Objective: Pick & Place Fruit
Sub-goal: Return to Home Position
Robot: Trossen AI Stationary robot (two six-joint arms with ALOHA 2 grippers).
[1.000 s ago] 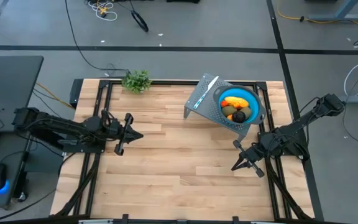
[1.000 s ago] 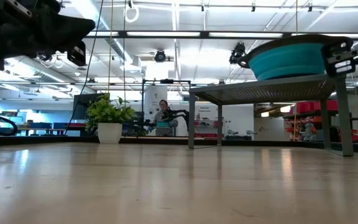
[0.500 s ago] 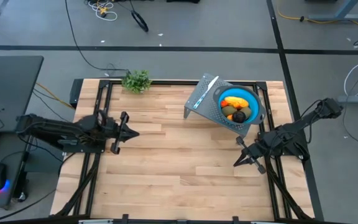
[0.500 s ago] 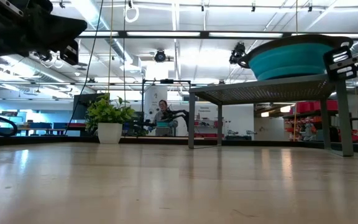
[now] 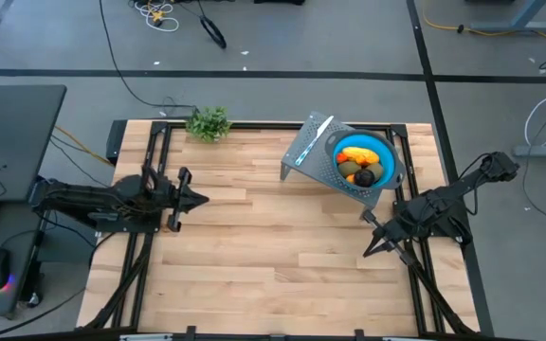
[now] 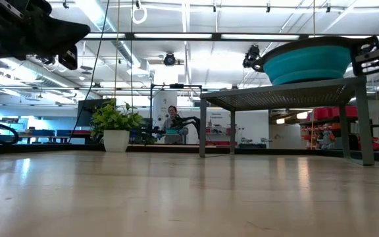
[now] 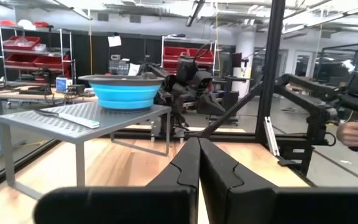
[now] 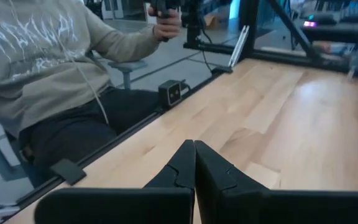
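Your fruit [image 5: 358, 161] sits piled in the blue strainer bowl [image 6: 311, 62], on the grey shelf [image 5: 300, 156] at the upper right of the bench [image 5: 273, 256] in the overhead view. The knife [image 5: 313, 135] lies on the shelf just beside the bowl. Both pincers are empty, fingers pressed together: the left pincer [image 7: 198, 146] hangs over the bench's left edge, the right pincer [image 8: 194, 148] over its right edge, just below the shelf in the frame.

By the look of it only the trip home is left, so the hazards are few. Watch the right arm — it is near the shelf's lower right leg, and a wide swing of wrist or elbow could knock the shelf, slide the bowl off and spill the fruit, or drop the knife. A person [image 8: 48, 68] also sits close to the bench edge in the right wrist view, and a fast sweep that way could reach them. The left arm is well apart from everything.
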